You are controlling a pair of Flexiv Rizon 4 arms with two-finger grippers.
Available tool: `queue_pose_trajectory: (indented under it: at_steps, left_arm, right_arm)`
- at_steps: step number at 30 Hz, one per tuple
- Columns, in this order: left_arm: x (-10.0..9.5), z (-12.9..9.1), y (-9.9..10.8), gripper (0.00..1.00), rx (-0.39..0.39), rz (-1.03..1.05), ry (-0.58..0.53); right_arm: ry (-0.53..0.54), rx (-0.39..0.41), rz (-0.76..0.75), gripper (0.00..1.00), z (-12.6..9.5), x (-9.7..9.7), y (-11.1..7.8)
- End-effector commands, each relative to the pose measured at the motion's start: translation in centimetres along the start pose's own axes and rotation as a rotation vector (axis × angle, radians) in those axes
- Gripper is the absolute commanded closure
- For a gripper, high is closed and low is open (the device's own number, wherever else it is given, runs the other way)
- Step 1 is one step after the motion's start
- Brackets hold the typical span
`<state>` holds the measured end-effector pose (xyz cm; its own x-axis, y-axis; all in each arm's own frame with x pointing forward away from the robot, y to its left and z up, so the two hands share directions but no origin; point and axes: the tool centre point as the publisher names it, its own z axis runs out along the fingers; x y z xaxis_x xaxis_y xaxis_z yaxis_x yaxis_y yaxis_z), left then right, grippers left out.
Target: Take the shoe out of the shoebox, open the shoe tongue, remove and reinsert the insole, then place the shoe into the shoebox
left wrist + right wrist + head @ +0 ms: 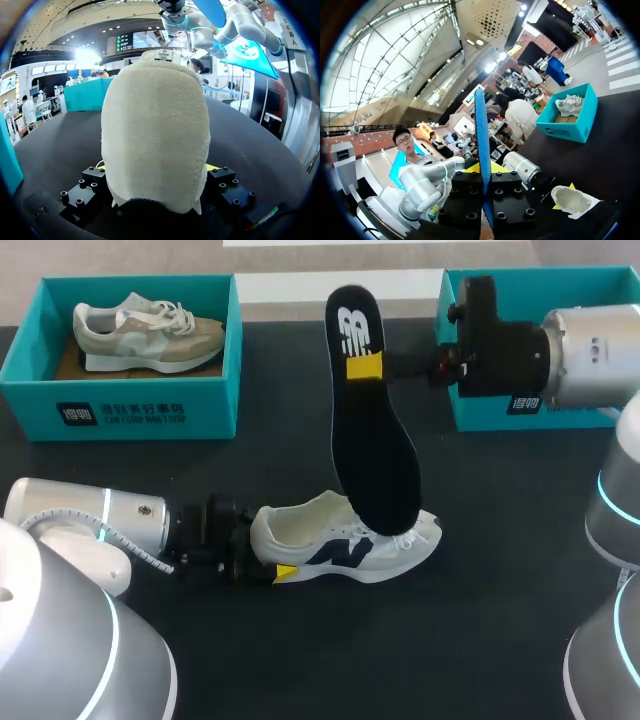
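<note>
A white shoe (350,545) with a dark logo stands upright on the black table (500,620). My left gripper (272,562) is shut on its heel. In the left wrist view the cream heel (155,135) fills the space between the two fingers of that gripper (156,170). A long black insole (370,430) stands nearly upright over the shoe, its lower end in the air. My right gripper (372,365) is shut on its upper part. In the right wrist view the insole (481,140) appears edge-on between the fingers of the right gripper (484,172), with the shoe (572,200) beyond.
A teal shoebox (30,360) at the back left holds a beige shoe (150,330). A second teal shoebox (580,285) stands at the back right, partly hidden by my right arm (590,355). My left arm (100,525) lies low along the front left.
</note>
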<state>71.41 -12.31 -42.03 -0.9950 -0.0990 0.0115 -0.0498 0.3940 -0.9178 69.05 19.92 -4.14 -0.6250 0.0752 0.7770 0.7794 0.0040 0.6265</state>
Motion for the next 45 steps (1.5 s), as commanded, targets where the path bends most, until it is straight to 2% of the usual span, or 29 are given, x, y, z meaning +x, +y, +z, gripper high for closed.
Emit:
queue_pose_trajectory:
  at_steps: [1, 12, 16, 31, 40, 45]
  left_arm:
    - [0.1, 0.2, 0.4, 1.0, -0.002, -0.001, 0.0]
    - [0.1, 0.2, 0.4, 1.0, -0.002, -0.001, 0.0]
    - [0.1, 0.2, 0.4, 1.0, -0.002, -0.001, 0.0]
    - [0.1, 0.2, 0.4, 1.0, -0.002, -0.001, 0.0]
    - [0.1, 0.2, 0.4, 1.0, -0.002, -0.001, 0.0]
    - [0.1, 0.2, 0.4, 1.0, -0.002, -0.001, 0.0]
  right_arm:
    - [-0.003, -0.012, 0.054, 1.0, -0.4, 1.0, -1.2]
    - [0.02, -0.01, 0.099, 1.0, -0.5, 3.6, -3.6]
    - [0.03, -0.04, 0.096, 1.0, -0.9, 4.5, -4.2]
    - [0.037, -0.021, 0.099, 1.0, -1.6, 7.4, -5.1]
    - [0.045, -0.015, 0.105, 1.0, -1.7, 8.6, -5.6]
    - [0.032, -0.027, 0.096, 1.0, -1.6, 8.7, -5.7]
